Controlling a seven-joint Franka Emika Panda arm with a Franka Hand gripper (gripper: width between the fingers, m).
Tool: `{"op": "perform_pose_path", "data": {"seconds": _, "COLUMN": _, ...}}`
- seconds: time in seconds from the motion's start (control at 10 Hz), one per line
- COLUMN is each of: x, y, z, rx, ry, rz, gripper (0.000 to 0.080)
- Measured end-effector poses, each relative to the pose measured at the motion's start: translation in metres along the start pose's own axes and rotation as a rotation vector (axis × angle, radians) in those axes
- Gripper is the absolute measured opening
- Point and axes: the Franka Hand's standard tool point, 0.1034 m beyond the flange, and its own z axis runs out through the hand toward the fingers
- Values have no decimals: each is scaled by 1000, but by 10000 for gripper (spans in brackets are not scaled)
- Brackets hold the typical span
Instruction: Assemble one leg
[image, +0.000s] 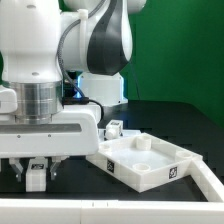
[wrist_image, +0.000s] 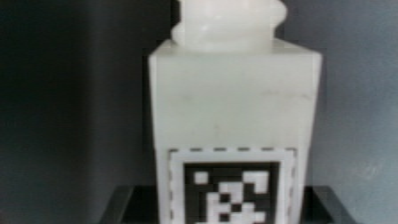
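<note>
In the wrist view a white leg (wrist_image: 228, 100) fills the frame, with a knob at one end and a black-and-white tag on its side. My gripper (wrist_image: 231, 208) is shut on it, with a dark finger on each side of the tag end. In the exterior view my gripper (image: 37, 170) holds this leg (image: 37, 179) low over the black table at the exterior view's left. A second leg (image: 115, 128) lies on its side on the table behind the large white panel (image: 135, 172).
The large flat white panel with raised rims and corner sockets lies to the exterior view's right of my gripper. A white bar (image: 208, 186) runs along the front right. The arm's base (image: 100, 85) stands behind.
</note>
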Motion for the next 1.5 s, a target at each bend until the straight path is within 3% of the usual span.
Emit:
{"op": "perform_pose_path", "data": {"seconds": 0.3, "x": 0, "y": 2, "z": 0, "rx": -1, "ry": 4, "rz": -14, "gripper": 285}}
{"op": "perform_pose_path", "data": {"seconds": 0.4, "x": 0, "y": 2, "z": 0, "rx": -1, "ry": 4, "rz": -15, "gripper": 332}}
{"op": "perform_pose_path", "data": {"seconds": 0.5, "x": 3, "y": 2, "z": -11, "rx": 3, "ry": 4, "rz": -31, "gripper": 332}}
{"op": "perform_pose_path", "data": {"seconds": 0.6, "x": 11, "y": 6, "z": -36, "rx": 9, "ry": 10, "rz": -41, "gripper": 516}}
{"op": "perform_pose_path", "data": {"seconds": 0.7, "x": 17, "y": 6, "z": -53, "rx": 8, "ry": 24, "rz": -44, "gripper": 516}}
{"op": "perform_pose_path", "data": {"seconds": 0.8, "x": 24, "y": -3, "z": -66, "rx": 5, "ry": 44, "rz": -62, "gripper": 625}}
{"op": "perform_pose_path", "data": {"seconds": 0.9, "x": 27, "y": -19, "z": -78, "rx": 6, "ry": 63, "rz": -101, "gripper": 642}}
{"op": "perform_pose_path", "data": {"seconds": 1.0, "x": 15, "y": -44, "z": -73, "rx": -1, "ry": 91, "rz": -173, "gripper": 642}}
{"op": "perform_pose_path", "data": {"seconds": 1.1, "x": -4, "y": -76, "z": -59, "rx": 18, "ry": 74, "rz": -181, "gripper": 648}}
{"op": "perform_pose_path", "data": {"seconds": 1.2, "x": 0, "y": -101, "z": -58, "rx": 34, "ry": 75, "rz": -183, "gripper": 649}}
{"op": "perform_pose_path", "data": {"seconds": 1.3, "x": 5, "y": -119, "z": -59, "rx": 33, "ry": 99, "rz": -185, "gripper": 649}}
{"op": "perform_pose_path", "data": {"seconds": 1.5, "x": 4, "y": -115, "z": -58, "rx": 30, "ry": 96, "rz": -198, "gripper": 649}}
